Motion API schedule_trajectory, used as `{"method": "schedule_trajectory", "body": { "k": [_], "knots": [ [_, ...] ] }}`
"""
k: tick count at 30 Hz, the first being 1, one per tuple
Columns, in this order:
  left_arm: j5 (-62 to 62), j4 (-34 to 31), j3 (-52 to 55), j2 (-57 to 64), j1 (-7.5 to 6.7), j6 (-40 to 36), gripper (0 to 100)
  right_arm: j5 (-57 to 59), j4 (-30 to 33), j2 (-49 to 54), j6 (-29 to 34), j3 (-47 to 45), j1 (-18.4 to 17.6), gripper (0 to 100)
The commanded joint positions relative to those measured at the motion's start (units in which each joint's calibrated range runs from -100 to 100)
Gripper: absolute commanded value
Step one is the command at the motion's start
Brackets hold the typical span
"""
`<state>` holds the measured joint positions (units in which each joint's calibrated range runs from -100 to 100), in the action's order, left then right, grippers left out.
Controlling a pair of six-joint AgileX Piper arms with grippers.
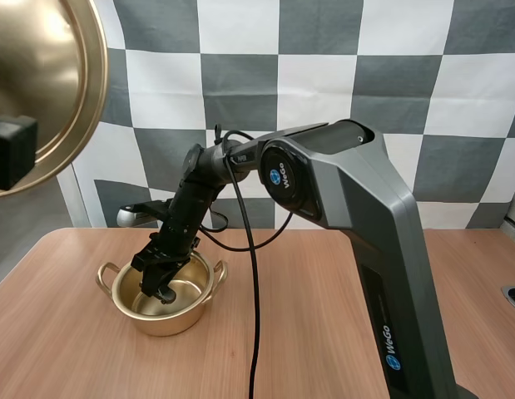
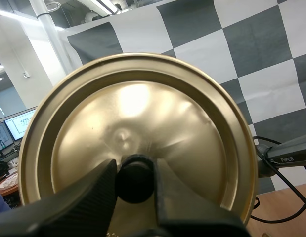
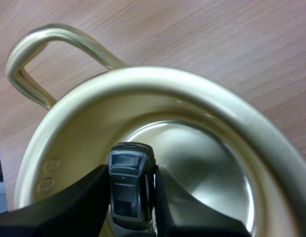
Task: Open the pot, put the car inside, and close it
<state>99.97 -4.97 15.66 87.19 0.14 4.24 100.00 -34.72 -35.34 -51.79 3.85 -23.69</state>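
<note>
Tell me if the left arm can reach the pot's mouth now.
Probably not yet: the right gripper, its fingers pinching a small dark toy car, reaches down into the round gold metal pot, blocking its mouth to the left gripper.

The high camera sits behind and above the arm bases, facing forward and down across the table. It is far enough back to take in the whole pot and the long right arm, while the lid hangs very near its lens. The left wrist camera rides just behind the left gripper, facing roughly level, with the lid close up and a piece of the right arm beyond; the high view shares both. The right wrist camera peers steeply down past the right gripper and the car into the pot, close up, and shares the pot with the high view.
</note>
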Motion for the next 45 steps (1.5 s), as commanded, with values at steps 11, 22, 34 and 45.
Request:
{"method": "schedule_trajectory", "body": {
  "k": [11,22,34,45],
  "knots": [
    [0.03,-0.02,0.05,0.04,0.05,-0.03,0,-1.71,-0.07,-0.09,2.70,0.06,0.05,0],
    [0.03,-0.02,0.05,0.04,0.05,-0.03,0,-1.71,1.95,-0.09,2.85,0.06,0.05,79],
    [0.03,-0.02,0.05,0.04,0.05,-0.03,0,-0.40,1.68,-0.09,-0.80,0.06,0.05,100],
    [0.03,-0.02,0.05,0.04,0.05,-0.03,0,-0.74,-0.53,0.04,2.46,0.06,0.05,100]
  ]
}}
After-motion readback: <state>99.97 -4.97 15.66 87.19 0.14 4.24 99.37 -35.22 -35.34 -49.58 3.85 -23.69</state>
